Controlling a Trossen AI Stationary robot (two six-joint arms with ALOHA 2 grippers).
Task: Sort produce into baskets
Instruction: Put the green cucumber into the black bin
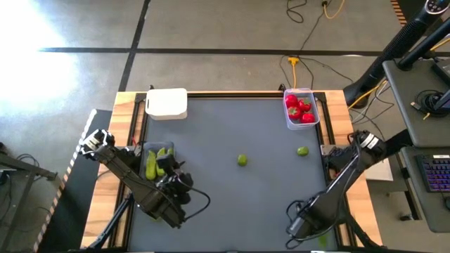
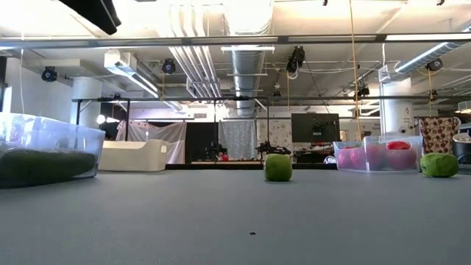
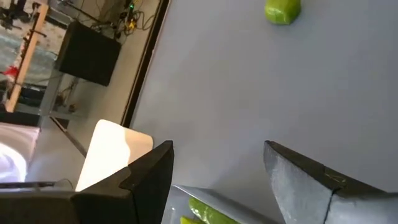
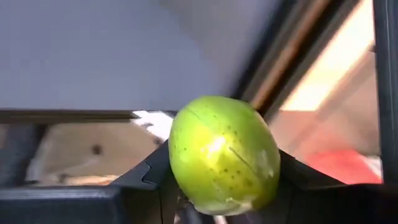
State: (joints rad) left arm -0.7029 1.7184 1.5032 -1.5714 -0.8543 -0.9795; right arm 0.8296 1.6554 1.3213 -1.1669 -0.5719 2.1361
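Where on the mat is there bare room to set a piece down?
Free: the wide stretch between the white tub and the clear tub, and the near middle between the two arms. Two green balls dot the centre-right. Crowded: the left edge, where the left gripper hangs over the pod tray.

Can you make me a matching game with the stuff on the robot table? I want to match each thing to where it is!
Things:
1. red produce
2. green pods
3. white tub
4. yellow-green ball

Places:
A. far left corner of the table
B. between the right end effector's fingers
C. in the clear tub at the far right
D. in the tray under the left arm

Pairs: 1-C, 2-D, 3-A, 4-B
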